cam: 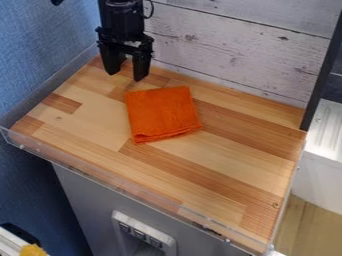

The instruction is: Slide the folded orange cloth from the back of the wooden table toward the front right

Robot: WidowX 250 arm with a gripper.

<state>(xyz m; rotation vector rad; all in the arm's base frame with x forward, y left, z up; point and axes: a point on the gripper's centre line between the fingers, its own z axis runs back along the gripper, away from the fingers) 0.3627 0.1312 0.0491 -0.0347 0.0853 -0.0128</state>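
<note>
Hanging over the back left of the counter (220, 160), near the plank wall (227, 55): the gripper (125, 76), with fingers apart and nothing between them. Just in front and a little to the right, apart from the fingers: an orange cloth (161, 114), folded into a rough square, lying flat near the middle, with layers stacked along the near edge.

Hard to pinch by the flat middle, most likely; better by a corner or the layered edge. Best to keep the fingers spread wide, straddle a ridge of cloth, press lightly down, then close, so as to catch every layer and not just the top one. Worth lifting slowly, to keep the fold from slipping open.

As for containers, low and see-through along the near side: a rim (123, 187), bounding the counter like a tray, with the cloth well inside. Beyond the right side: a white basin (319, 175) with ribs inside, partly cut off; impossible to tell full contents.
</note>
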